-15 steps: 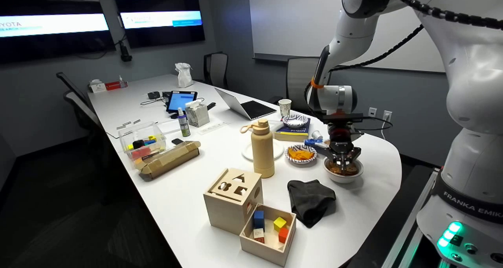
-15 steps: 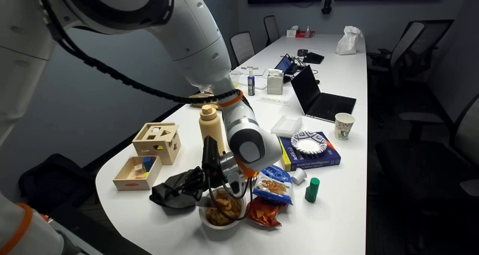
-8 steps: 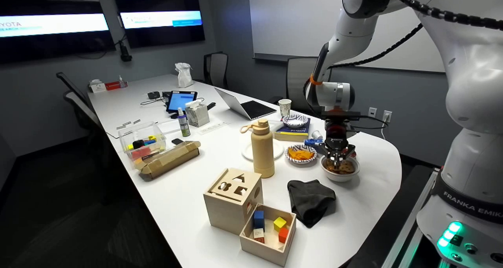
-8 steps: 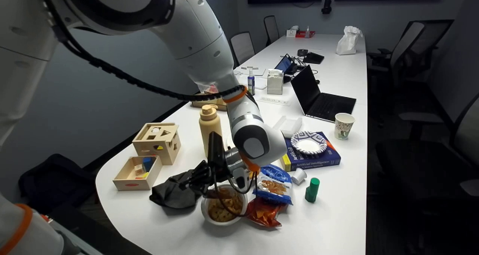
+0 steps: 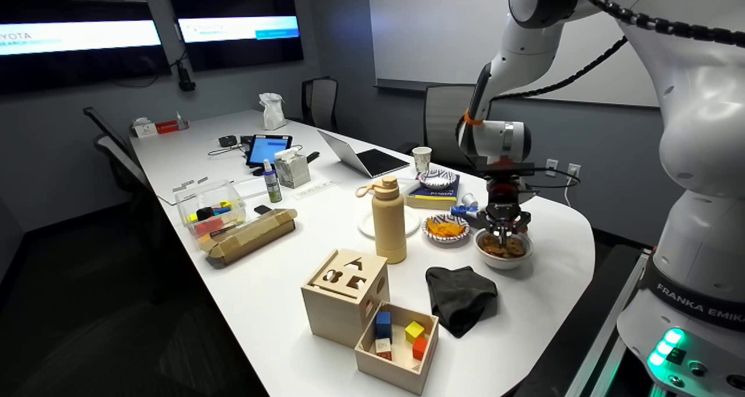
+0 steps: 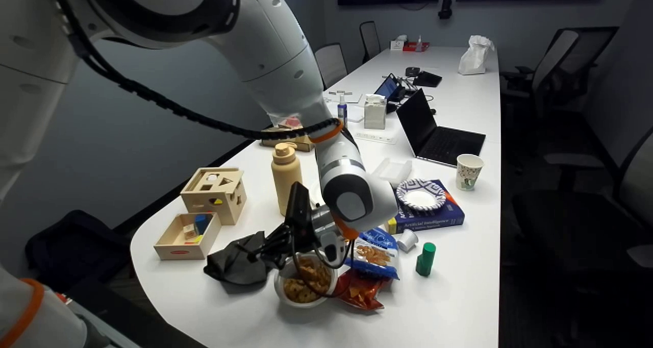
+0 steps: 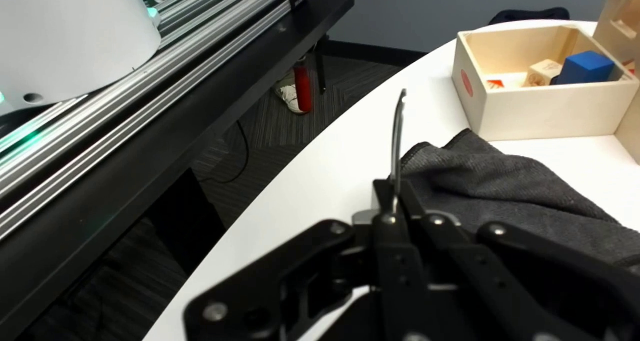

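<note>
Thin curved strip [image 7: 396, 151]: shiny metal | gripper [image 7: 396, 196]: smooth, matt, material unclear | bowl [image 5: 503, 262]: smooth-walled | cloth [image 7: 505, 201]: matt, rough fabric | open box [image 7: 560, 112]: smooth wood | 2 snack bags [image 6: 377, 264]: glossy, crinkled plastic | bottle [image 6: 287, 177]: smooth, matt | cup [image 6: 467, 179]: smooth paper | rails [image 7: 150, 112]: smooth, shiny metal | tabletop [image 7: 345, 166]: smooth, low sheen | arm casing [image 5: 698, 135]: smooth, glossy plastic

The gripper [image 7: 397, 193] is black, the slim strip [image 7: 396, 151] at its tips silver. The bowl [image 5: 504, 262] is white, its food [image 5: 514, 247] brown; the near cloth [image 5: 463, 295] is dark grey, the bottle [image 5: 389, 225] tan. The far paper dish [image 6: 420, 200] carries dark geometric lines on white; the book [image 6: 431, 222] is blue and yellow.
</note>
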Controlling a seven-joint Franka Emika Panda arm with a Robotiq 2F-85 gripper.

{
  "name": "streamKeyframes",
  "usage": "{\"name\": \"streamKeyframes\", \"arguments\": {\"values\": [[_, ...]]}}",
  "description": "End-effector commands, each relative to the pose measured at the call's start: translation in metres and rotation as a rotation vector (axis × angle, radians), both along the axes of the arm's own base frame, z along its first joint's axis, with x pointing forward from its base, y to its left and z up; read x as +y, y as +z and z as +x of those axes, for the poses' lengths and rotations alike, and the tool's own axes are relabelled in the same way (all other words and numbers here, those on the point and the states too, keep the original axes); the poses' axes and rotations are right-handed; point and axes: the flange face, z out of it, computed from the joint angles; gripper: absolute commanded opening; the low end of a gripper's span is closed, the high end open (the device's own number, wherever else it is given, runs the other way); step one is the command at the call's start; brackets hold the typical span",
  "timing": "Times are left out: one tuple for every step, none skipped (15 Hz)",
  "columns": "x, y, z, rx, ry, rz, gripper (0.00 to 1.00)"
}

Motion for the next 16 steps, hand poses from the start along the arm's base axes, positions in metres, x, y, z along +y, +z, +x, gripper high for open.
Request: {"name": "streamKeyframes", "arguments": {"values": [[0.003,0.004,-0.003,0.069,-0.005,0.019,0.01],[0.007,0.005,-0.002,0.06,0.009,0.044,0.01],[0.009,0.005,-0.001,0.052,0.018,0.061,0.01],[0.013,0.006,0.002,0.026,0.037,0.095,0.01],[0.017,0.007,0.004,0.007,0.055,0.12,0.01],[0.021,0.008,0.007,-0.011,0.073,0.143,0.01],[0.023,0.008,0.01,-0.028,0.087,0.16,0.01],[0.026,0.009,0.012,-0.046,0.095,0.173,0.01],[0.027,0.01,0.016,-0.067,0.102,0.178,0.01],[0.026,0.009,0.019,-0.085,0.104,0.171,0.01],[0.025,0.009,0.021,-0.093,0.106,0.159,0.01],[0.022,0.01,0.023,-0.098,0.103,0.143,0.01],[0.02,0.011,0.025,-0.101,0.099,0.13,0.01],[0.017,0.011,0.026,-0.091,0.087,0.1,0.01],[0.013,0.01,0.026,-0.079,0.076,0.076,0.01],[0.01,0.009,0.026,-0.07,0.068,0.063,0.01]]}}
